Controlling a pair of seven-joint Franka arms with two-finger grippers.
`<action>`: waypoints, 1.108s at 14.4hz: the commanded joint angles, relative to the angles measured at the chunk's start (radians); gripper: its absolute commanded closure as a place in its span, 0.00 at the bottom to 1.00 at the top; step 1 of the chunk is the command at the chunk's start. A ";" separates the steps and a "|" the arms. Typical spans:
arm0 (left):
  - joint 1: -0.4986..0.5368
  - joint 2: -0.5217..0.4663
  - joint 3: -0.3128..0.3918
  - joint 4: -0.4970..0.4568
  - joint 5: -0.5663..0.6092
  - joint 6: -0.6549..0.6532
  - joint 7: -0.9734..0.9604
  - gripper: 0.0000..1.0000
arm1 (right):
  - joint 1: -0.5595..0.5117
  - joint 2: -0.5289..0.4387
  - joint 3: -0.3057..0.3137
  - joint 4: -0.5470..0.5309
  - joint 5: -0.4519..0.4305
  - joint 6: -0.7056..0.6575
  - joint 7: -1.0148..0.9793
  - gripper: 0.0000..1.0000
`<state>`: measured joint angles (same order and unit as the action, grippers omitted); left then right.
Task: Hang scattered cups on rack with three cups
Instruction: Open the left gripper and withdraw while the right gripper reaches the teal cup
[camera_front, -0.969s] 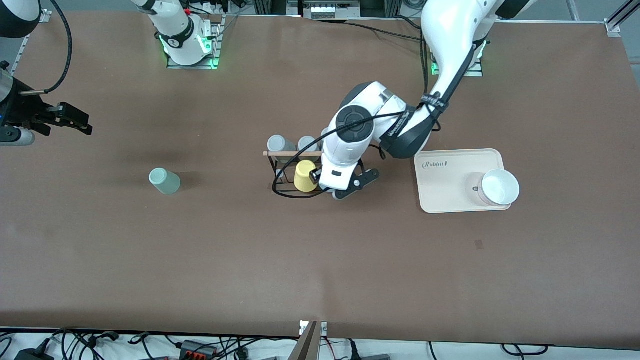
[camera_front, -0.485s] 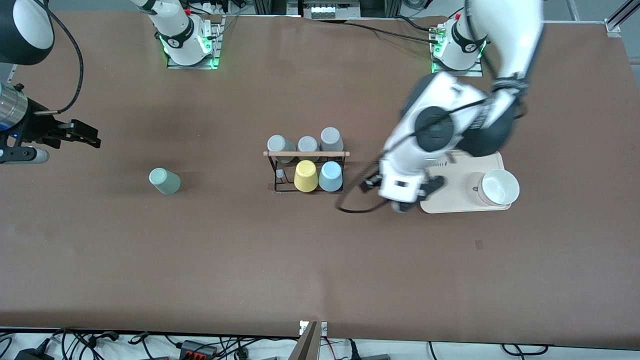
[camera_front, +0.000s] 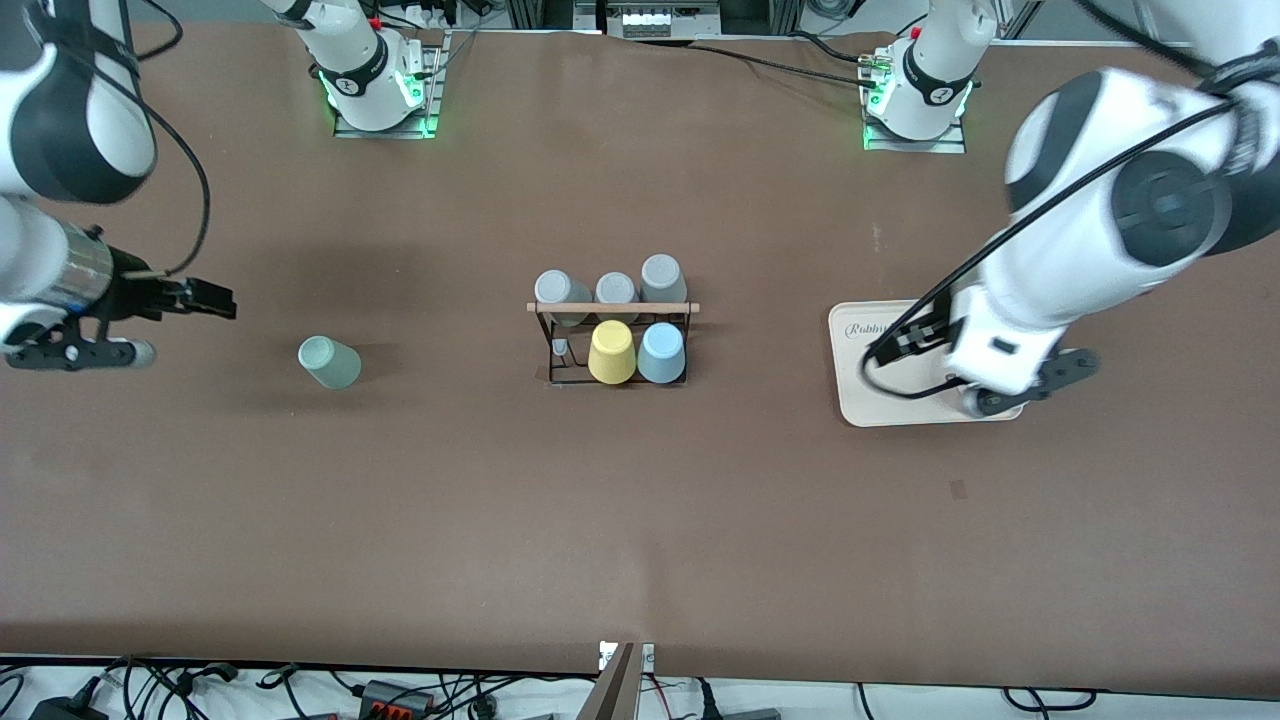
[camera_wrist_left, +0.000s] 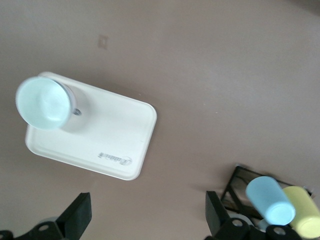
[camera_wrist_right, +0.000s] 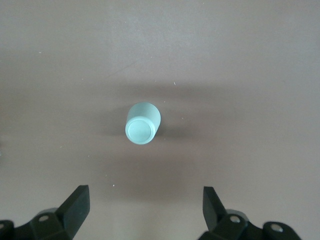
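The black wire rack (camera_front: 556, 375) with a wooden rod (camera_front: 612, 308) holds a yellow cup (camera_front: 612, 352) and the light blue cup (camera_front: 661, 353); both cups show in the left wrist view, the blue one (camera_wrist_left: 270, 200) beside the yellow one (camera_wrist_left: 302, 217). The mint green cup (camera_front: 328, 362) stands alone on the table toward the right arm's end, closed end up (camera_wrist_right: 142, 123). My left gripper (camera_front: 1030, 385) is open and empty, up over the beige tray (camera_front: 880, 400); it also shows in its wrist view (camera_wrist_left: 148, 210). My right gripper (camera_front: 80, 352) is open and empty, in the air beside the mint cup (camera_wrist_right: 144, 200).
Three grey cups hang on the rack's far side, toward the robots' bases. A white mug (camera_wrist_left: 44, 102) sits on the beige tray (camera_wrist_left: 115, 150), hidden by the left arm in the front view.
My left arm has left the rack and swung over the tray, leaving the light blue cup hanging beside the yellow one. My right gripper has come closer to the mint cup.
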<state>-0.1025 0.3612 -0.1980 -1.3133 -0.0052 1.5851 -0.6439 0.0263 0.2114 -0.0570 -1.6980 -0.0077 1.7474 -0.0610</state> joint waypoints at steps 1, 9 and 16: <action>0.076 -0.142 -0.015 -0.153 0.004 0.007 0.183 0.00 | 0.006 0.058 0.003 0.002 -0.011 0.056 0.000 0.00; 0.217 -0.238 -0.015 -0.178 -0.004 -0.051 0.464 0.00 | 0.030 0.105 0.003 -0.186 -0.012 0.270 0.001 0.00; 0.267 -0.312 -0.008 -0.179 -0.001 -0.086 0.550 0.00 | 0.052 0.172 0.005 -0.238 -0.011 0.366 0.027 0.00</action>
<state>0.1376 0.0856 -0.1988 -1.4624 -0.0057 1.5002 -0.1447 0.0716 0.3719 -0.0526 -1.9134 -0.0077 2.0756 -0.0528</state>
